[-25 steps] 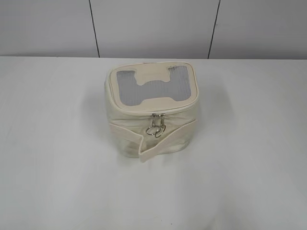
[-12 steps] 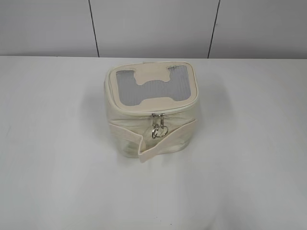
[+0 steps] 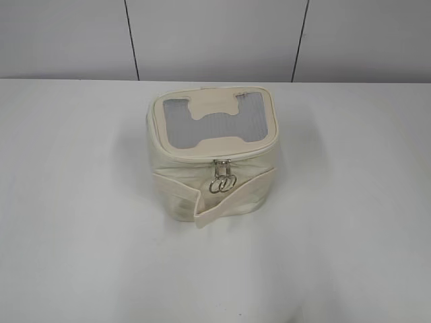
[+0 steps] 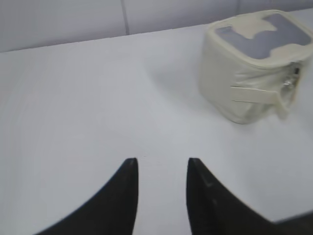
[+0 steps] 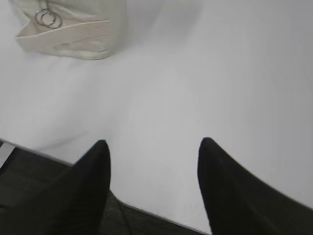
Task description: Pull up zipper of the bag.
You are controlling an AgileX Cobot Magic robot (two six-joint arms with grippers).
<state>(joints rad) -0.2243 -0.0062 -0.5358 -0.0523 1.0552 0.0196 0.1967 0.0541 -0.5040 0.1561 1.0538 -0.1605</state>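
Observation:
The bag (image 3: 212, 148) is a small boxy cream case with a grey mesh top and a bone-shaped patch, standing mid-table. It shows in the left wrist view (image 4: 249, 73) at upper right and in the right wrist view (image 5: 73, 34) at top left. The zipper (image 3: 221, 176) has a silver slider and round ring pulls hanging at the middle of the bag's front rim; the rings also show in the right wrist view (image 5: 47, 18). My left gripper (image 4: 161, 161) is open and empty, well away from the bag. My right gripper (image 5: 154, 144) is open and empty near the table's front edge. Neither gripper shows in the exterior view.
The white table (image 3: 350, 235) spreads around the bag. A loose cream strap (image 3: 232, 198) wraps the bag's front, its end sticking out. The table's front edge (image 5: 146, 208) with dark floor below lies under my right gripper. A panelled wall (image 3: 215, 40) stands behind.
The ring pulls have swung slightly on the bag's front and now hang side by side. The bag has not moved.

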